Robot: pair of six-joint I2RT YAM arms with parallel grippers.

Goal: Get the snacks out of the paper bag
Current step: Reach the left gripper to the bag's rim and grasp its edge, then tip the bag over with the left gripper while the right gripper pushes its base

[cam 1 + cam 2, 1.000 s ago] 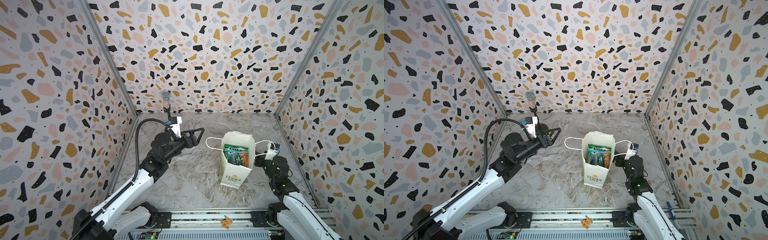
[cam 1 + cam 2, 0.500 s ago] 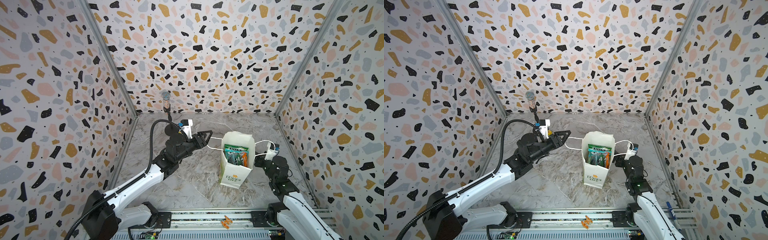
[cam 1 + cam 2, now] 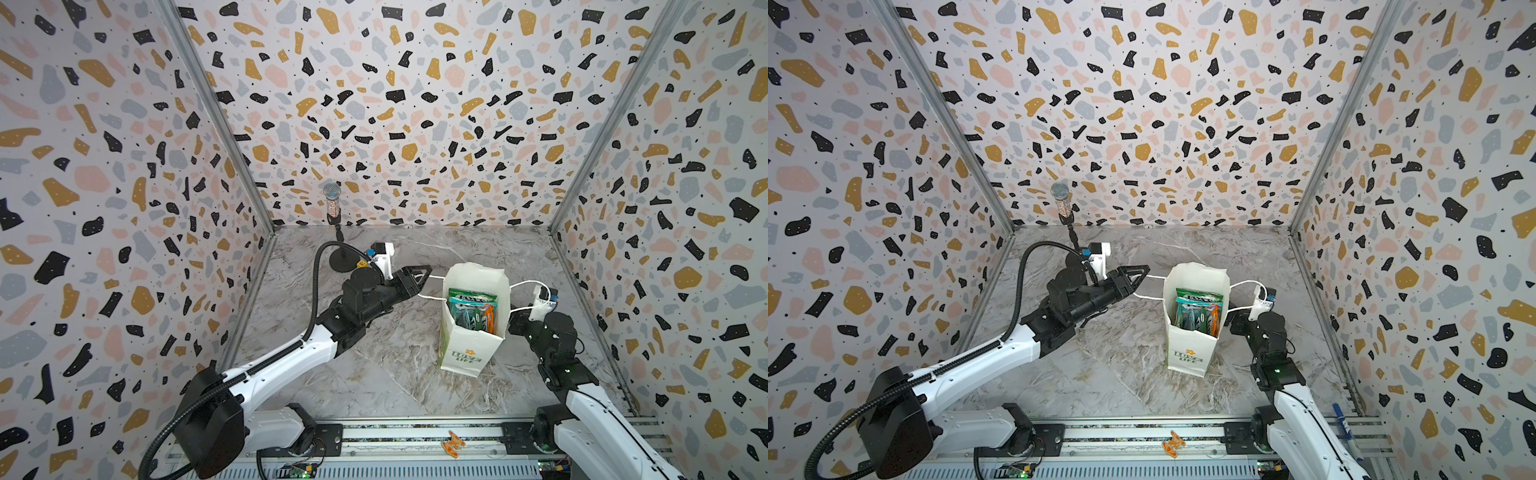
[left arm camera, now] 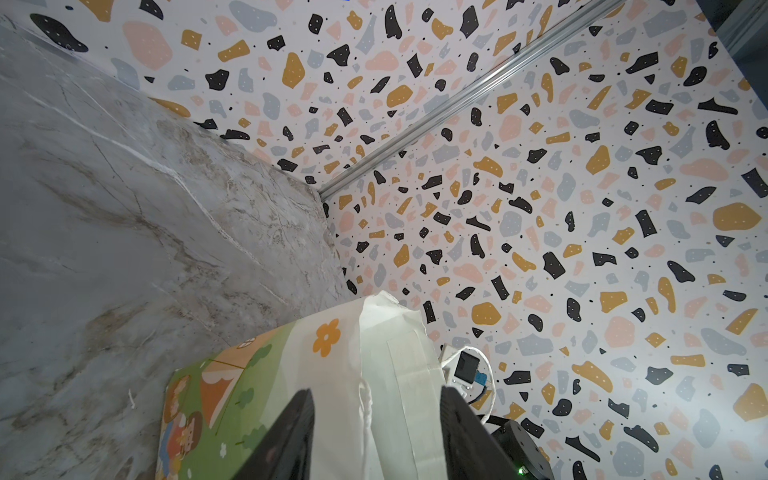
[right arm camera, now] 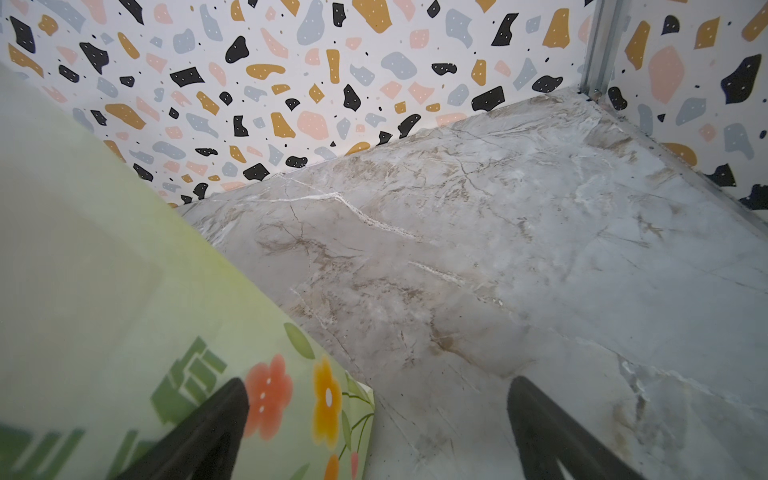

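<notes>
Right of centre on the grey marble table point(image 3: 374, 374), in both top views, the tall white paper bag point(image 3: 469, 353) stands upright with the glossy candy snack packets point(image 3: 473, 311) inside. Left wrist view: the left gripper point(image 4: 376, 390), half spread, straddles the bag's white cord handle point(image 4: 365, 415) without clamping it. Right wrist view: the right gripper point(image 5: 378, 382) gapes wide just beside the bag, holding nothing. Pinching the cord seems to be the step in hand.

We held the left arm outstretched, left gripper point(image 4: 374, 401) jaws partly apart; the right gripper point(image 5: 378, 384) sat low, jaws wide apart.
</notes>
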